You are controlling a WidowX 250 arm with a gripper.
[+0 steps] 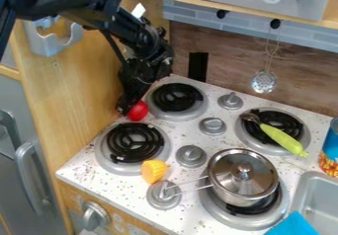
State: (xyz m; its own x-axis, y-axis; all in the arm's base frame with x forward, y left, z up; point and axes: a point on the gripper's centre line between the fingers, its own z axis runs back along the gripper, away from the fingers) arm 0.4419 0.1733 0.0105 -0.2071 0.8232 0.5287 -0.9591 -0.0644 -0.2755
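My gripper (129, 102) hangs at the back left of the stove, beside the wooden side wall. A round red object (137, 111) is right at its lower end, between the two left burners; whether it is held or only touched, I cannot tell. In front of the front left burner lies a yellow ridged cup-like piece (153, 171). A silver pot with a lid (243, 176) stands on the front right burner. Across the back right burner rests a utensil with a bright green handle (282, 139).
Grey knobs (212, 126) stand up between the burners. At the right edge are a blue can (332, 147) and a grey sink (318, 195), with a blue cloth (294, 225) at its front corner. A slotted ladle (263, 81) hangs at the back wall.
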